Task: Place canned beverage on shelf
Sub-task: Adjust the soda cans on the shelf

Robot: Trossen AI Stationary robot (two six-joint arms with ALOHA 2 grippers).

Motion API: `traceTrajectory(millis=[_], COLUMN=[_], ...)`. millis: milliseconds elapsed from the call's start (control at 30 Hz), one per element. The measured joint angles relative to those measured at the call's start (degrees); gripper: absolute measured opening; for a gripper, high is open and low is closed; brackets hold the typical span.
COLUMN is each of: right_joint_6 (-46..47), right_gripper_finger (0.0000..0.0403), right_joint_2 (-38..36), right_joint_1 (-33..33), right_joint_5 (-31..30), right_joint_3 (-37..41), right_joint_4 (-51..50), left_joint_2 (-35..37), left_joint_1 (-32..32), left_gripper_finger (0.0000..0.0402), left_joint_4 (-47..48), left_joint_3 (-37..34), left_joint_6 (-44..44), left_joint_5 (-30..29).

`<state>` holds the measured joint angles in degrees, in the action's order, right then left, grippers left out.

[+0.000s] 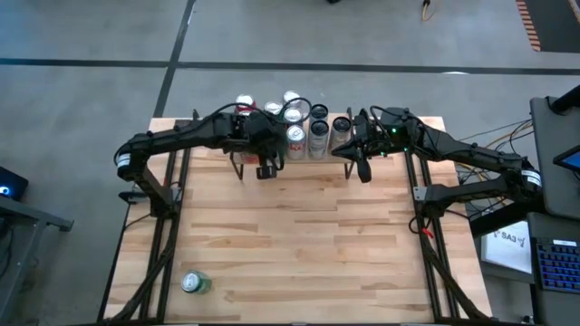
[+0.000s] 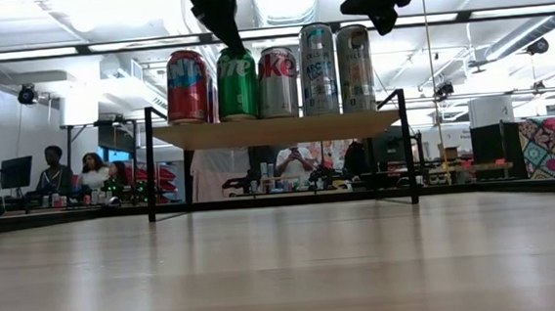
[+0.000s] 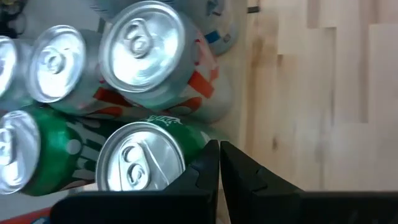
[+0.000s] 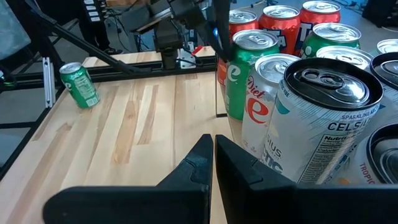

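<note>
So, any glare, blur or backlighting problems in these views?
Low view: bright ceiling lights backlight the cans on the shelf, and the near tabletop is soft. Left wrist view: can tops glare, nearest ones blurred. Right wrist view: the closest can is distorted large. High view: evenly lit, with the green can clear.

A light-wood table (image 1: 299, 244) carries the shelf (image 2: 276, 129), a raised board on thin black legs at its far edge. On the shelf stands a cluster of upright cans (image 2: 263, 82), perhaps ten. One green can (image 1: 195, 283) stands upright near the table's front left corner
</note>
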<state>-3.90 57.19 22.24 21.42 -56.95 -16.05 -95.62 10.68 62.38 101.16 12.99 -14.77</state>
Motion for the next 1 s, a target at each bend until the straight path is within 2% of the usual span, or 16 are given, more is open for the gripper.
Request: traceTrajectory(millis=[100, 267, 467, 667, 833, 1000], right_joint_6=[-0.1, -0.11, -0.14, -1.07, -1.38, -1.43], right_gripper_finger=[0.0009, 0.0009, 0.0009, 0.0009, 0.0009, 0.0009], right_joint_2=[0.0, 0.0, 0.0, 0.07, 1.23, 3.29], right_joint_1=[0.0, 0.0, -0.22, -1.03, -1.27, -1.27], right_joint_5=[0.0, -0.01, -0.02, 0.0, 0.01, -0.14], right_joint_3=[0.0, 0.0, 0.0, 0.0, 0.0, 0.02], right_joint_4=[-0.04, -0.04, -0.44, -0.47, -0.48, -0.53], left_joint_2=[-0.25, -0.21, 0.61, 0.79, 0.58, 0.31], left_joint_1=[0.0, 0.02, 0.02, 0.22, 1.85, 3.27], left_gripper_finger=[0.0, 0.0, 0.0, 0.0, 0.0, 0.0], left_joint_4=[-0.5, -3.35, 1.07, 8.17, 8.0, 8.03], left_joint_3=[0.0, -0.02, 2.26, 7.64, 8.55, 5.96], left_joint_6=[-0.14, -0.66, -1.53, -2.23, -0.91, -1.04], left_joint_5=[-2.35, -2.84, -2.93, -11.17, -11.25, -8.88])
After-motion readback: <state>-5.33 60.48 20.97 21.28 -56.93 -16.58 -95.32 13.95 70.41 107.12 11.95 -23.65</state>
